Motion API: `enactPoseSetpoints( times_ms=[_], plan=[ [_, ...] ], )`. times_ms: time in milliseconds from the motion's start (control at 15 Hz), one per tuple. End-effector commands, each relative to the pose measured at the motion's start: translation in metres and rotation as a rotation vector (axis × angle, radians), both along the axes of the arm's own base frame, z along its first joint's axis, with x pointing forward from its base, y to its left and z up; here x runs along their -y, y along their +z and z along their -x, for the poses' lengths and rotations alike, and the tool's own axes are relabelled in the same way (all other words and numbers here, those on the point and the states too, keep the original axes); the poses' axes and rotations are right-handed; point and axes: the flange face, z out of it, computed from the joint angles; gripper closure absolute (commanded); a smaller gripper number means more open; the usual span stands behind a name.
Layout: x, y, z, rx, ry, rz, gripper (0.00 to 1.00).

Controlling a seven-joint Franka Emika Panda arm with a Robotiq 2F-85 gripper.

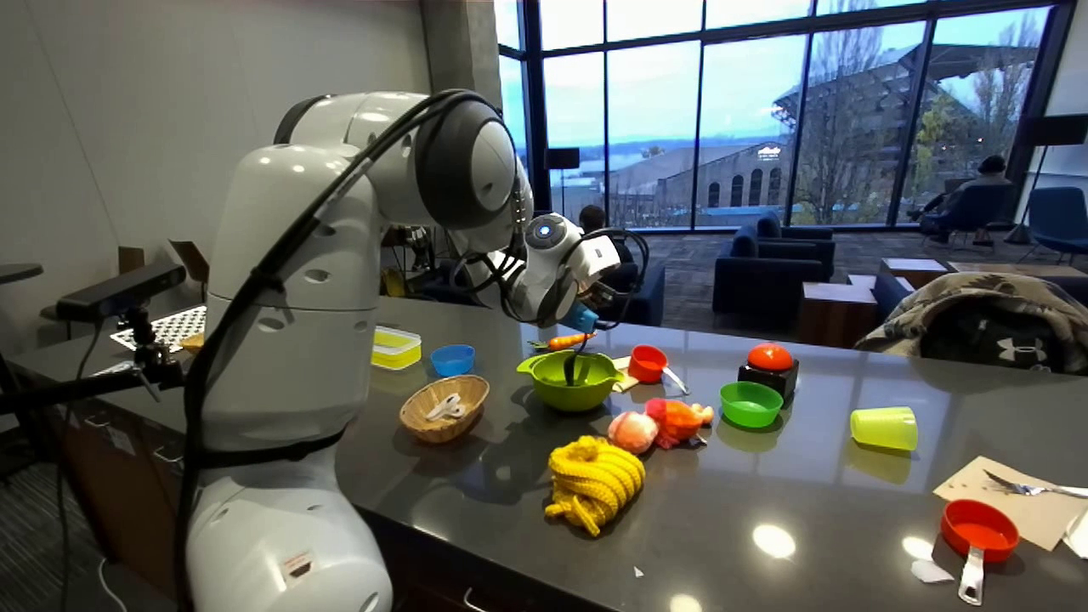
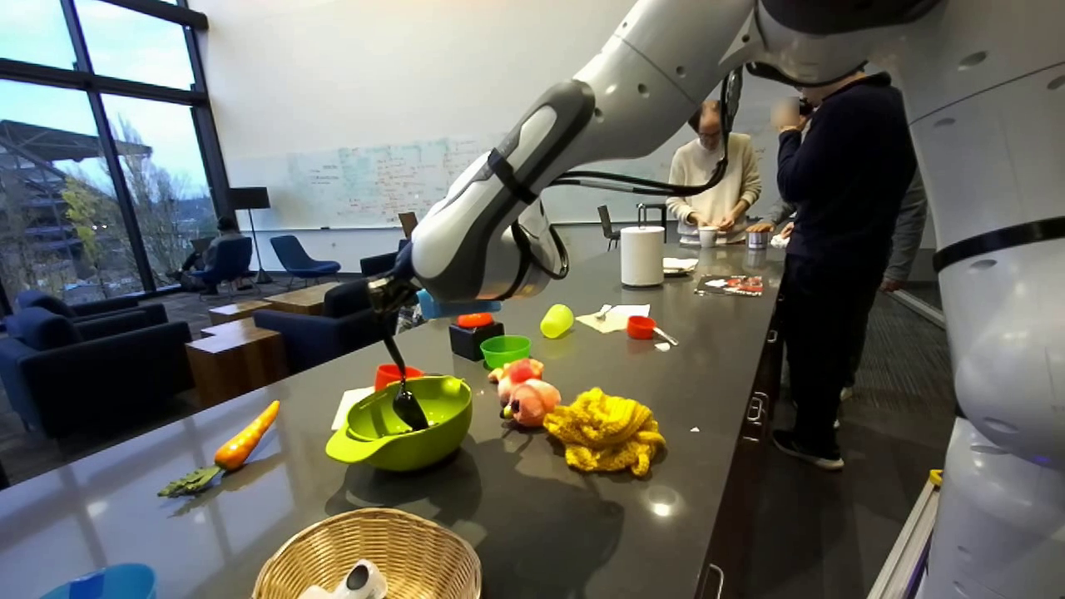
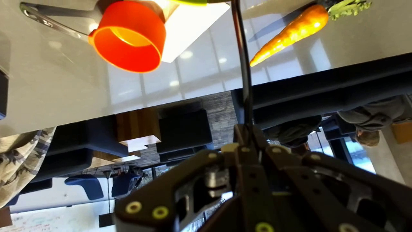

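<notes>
In the wrist view my gripper comes in from below, its fingers shut on the thin dark handle of a black spoon. An exterior view has the gripper above a lime-green bowl, and the spoon hangs steeply down with its head inside that bowl. Whether the head touches the bottom is hard to tell. The green bowl shows a spout and a handle tab. Close by are an orange carrot with green leaves and a red measuring cup beside a pale napkin.
A wicker basket holding a white object and a blue bowl stand nearer the arm's base. Plush toys, yellow knitted cloth, a small green bowl, a red-button box and a yellow cup lie along the counter.
</notes>
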Motion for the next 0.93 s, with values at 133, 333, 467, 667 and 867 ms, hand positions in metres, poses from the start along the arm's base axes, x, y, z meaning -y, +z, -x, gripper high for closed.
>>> enactPoseSetpoints(
  times_ms=[133,333,467,667,867],
  plan=[
    [-0.010,-0.002,-0.003,-0.009,0.048,0.033,0.99],
    [-0.026,-0.004,-0.004,-0.016,0.085,0.041,0.99],
    [-0.041,-0.005,-0.006,-0.018,0.115,0.045,0.99],
    [-0.060,-0.003,-0.009,-0.013,0.150,0.046,0.99],
    [-0.070,-0.004,-0.013,-0.011,0.167,0.045,0.99]
  ],
)
